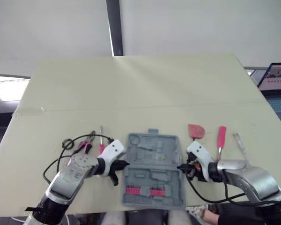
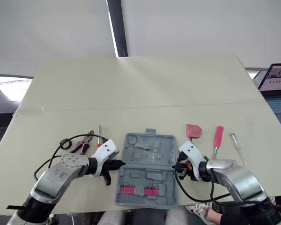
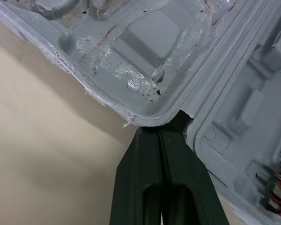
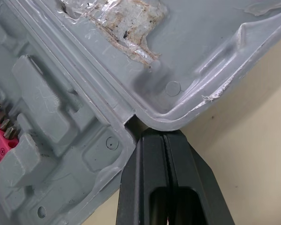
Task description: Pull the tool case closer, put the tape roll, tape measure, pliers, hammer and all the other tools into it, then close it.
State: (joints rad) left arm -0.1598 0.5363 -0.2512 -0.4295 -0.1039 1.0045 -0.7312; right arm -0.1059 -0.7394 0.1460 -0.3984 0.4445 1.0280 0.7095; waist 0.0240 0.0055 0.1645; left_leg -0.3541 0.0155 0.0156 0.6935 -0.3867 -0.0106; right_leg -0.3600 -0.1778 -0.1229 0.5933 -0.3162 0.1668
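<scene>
The grey tool case (image 1: 152, 168) lies open and flat near the table's front edge, with a pink bit strip (image 1: 143, 191) in its near half. My left gripper (image 1: 124, 164) is shut, its tips pressed into the hinge notch on the case's left side (image 3: 145, 37). My right gripper (image 1: 180, 167) is shut too, its tips at the hinge notch on the right side (image 4: 201, 56). Pink-handled pliers (image 1: 86, 143) and a screwdriver (image 1: 101, 140) lie left of the case. A red tape measure (image 1: 196, 131), a pink-handled tool (image 1: 221, 137) and a clear-handled screwdriver (image 1: 240, 143) lie to its right.
A black cable (image 1: 61, 150) loops over the table beside the pliers. The cream table (image 1: 140, 89) stretches far behind the case. A laptop screen (image 1: 278, 77) stands past the table's right edge.
</scene>
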